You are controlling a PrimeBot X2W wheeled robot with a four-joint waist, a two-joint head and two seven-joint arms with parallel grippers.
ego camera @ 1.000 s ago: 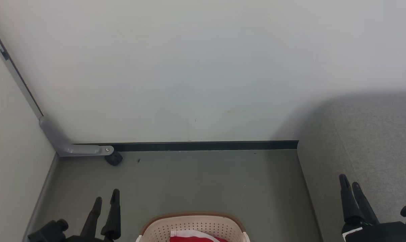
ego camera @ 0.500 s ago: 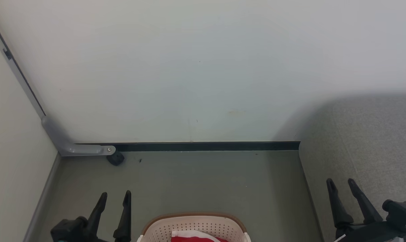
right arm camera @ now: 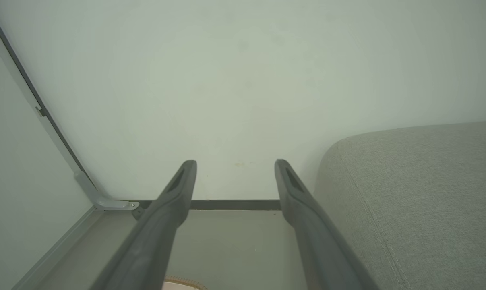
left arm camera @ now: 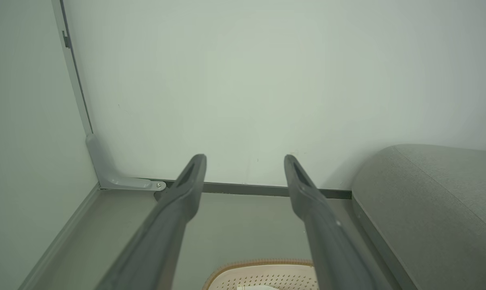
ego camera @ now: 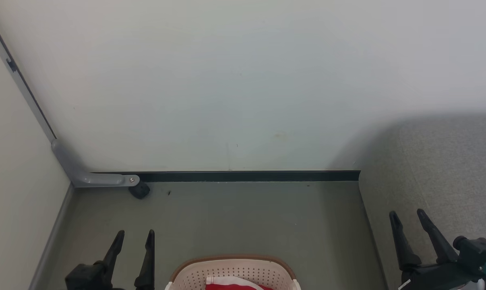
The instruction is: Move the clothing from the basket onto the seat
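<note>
The basket [ego camera: 192,274] sits on the floor [ego camera: 247,217] right in front of me, and the clothing [ego camera: 232,284] lies in it. My left pincer [ego camera: 136,232] is just left of the basket. My right pincer [ego camera: 407,212] is off to the right, by the seat [ego camera: 440,169]. Some floor lies between basket and seat. The wall [ego camera: 243,80] stands behind them all
</note>
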